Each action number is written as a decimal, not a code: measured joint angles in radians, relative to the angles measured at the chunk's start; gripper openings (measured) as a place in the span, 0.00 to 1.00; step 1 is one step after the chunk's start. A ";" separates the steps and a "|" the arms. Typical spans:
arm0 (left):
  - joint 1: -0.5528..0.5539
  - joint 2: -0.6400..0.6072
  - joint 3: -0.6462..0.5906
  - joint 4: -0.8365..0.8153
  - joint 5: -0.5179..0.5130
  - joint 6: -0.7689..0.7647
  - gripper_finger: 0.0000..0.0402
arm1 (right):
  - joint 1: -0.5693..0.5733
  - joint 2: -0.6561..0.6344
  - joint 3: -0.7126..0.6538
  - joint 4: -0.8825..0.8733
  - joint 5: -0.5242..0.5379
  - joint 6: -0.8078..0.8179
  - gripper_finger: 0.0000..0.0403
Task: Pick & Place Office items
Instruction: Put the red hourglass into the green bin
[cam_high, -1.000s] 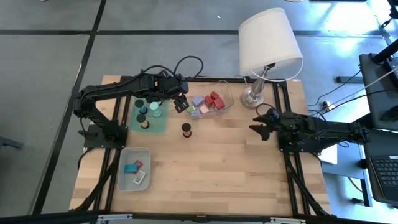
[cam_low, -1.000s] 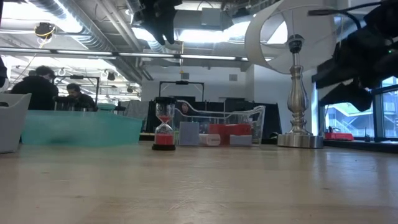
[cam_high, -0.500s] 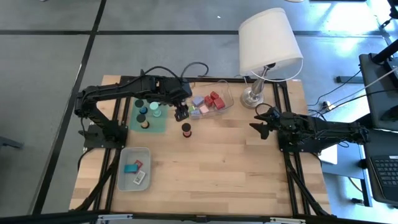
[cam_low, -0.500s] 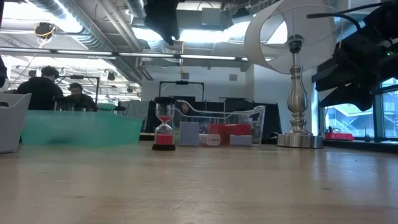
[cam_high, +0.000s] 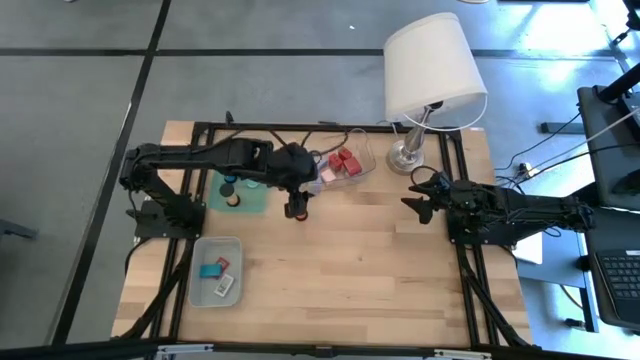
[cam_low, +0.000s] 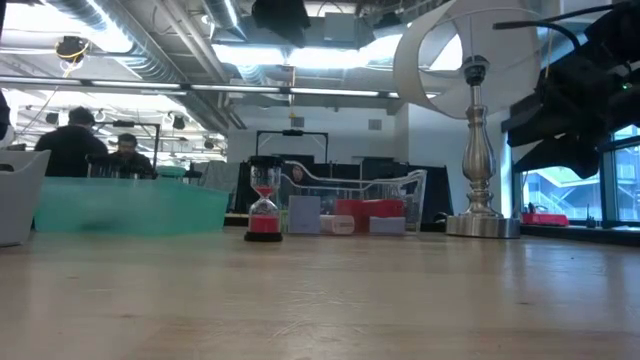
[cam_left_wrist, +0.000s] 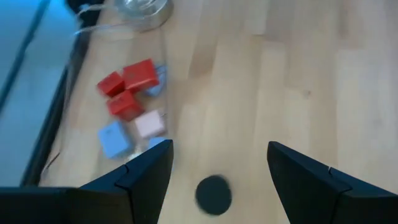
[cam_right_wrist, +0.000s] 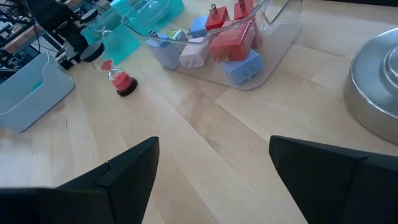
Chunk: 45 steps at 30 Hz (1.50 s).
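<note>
A small sand timer (cam_low: 264, 205) with black round caps and red sand stands upright on the wood table. In the left wrist view its top cap (cam_left_wrist: 213, 194) shows from above. My left gripper (cam_left_wrist: 214, 171) is open and hangs well above it (cam_low: 280, 14), pointing down, one finger on either side, touching nothing. In the high view the left gripper (cam_high: 296, 200) covers the timer. Red, lilac and pink blocks (cam_high: 338, 164) lie in a clear tray (cam_right_wrist: 277, 46). My right gripper (cam_high: 414, 200) waits open near the lamp base.
A green mat (cam_high: 252, 200) with black caps lies left of the timer. A grey tray (cam_high: 200, 290) holding teal and red pieces sits near the table's near-left corner. The white-shaded lamp (cam_high: 430, 70) stands at the far right. Bare wood spreads across the middle and the near side.
My left gripper has moved from beside the clear tray's left end toward the table's near edge, ending right above the sand timer. The arm has stretched out further over the green mat. The timer and the blocks have stayed put.
</note>
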 joint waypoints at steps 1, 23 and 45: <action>-0.008 0.003 0.000 -0.014 -0.034 -0.010 0.64 | 0.000 0.000 0.000 0.000 0.000 0.000 0.76; 0.000 -0.144 -0.472 0.502 -0.037 -0.030 0.69 | 0.000 0.000 0.000 0.000 -0.001 -0.001 0.76; -0.028 -0.361 -1.018 0.969 -0.074 -0.164 0.74 | 0.000 0.000 0.000 0.000 -0.003 -0.002 0.76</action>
